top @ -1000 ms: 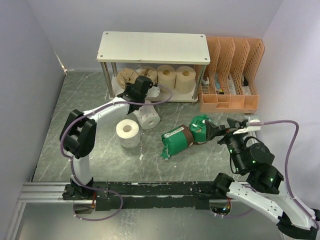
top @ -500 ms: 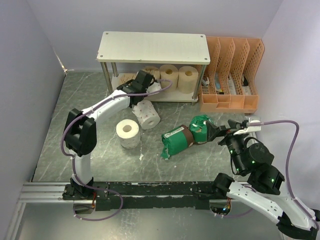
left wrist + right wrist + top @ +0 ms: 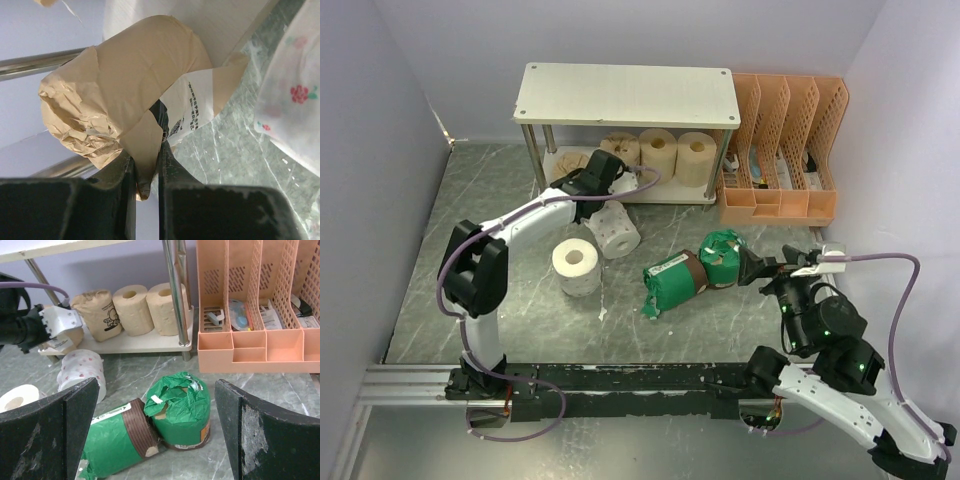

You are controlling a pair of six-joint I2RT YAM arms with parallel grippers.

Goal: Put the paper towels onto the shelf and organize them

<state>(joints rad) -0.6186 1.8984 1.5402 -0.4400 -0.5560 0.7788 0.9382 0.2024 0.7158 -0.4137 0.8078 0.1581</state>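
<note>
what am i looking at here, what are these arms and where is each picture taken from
Two robot arms are bolted to a table. One picture looks down from above; the other two come from cameras on each wrist. The left gripper is shut on the wrapper of a tan roll at the lower tier of the shelf, beside three more tan rolls. The right gripper is open near two green rolls. Two white rolls sit on the table.

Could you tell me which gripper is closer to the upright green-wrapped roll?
Right. The right gripper is open just right of the upright green-wrapped roll; the left gripper is away at the shelf, pinching a tan roll.
</note>
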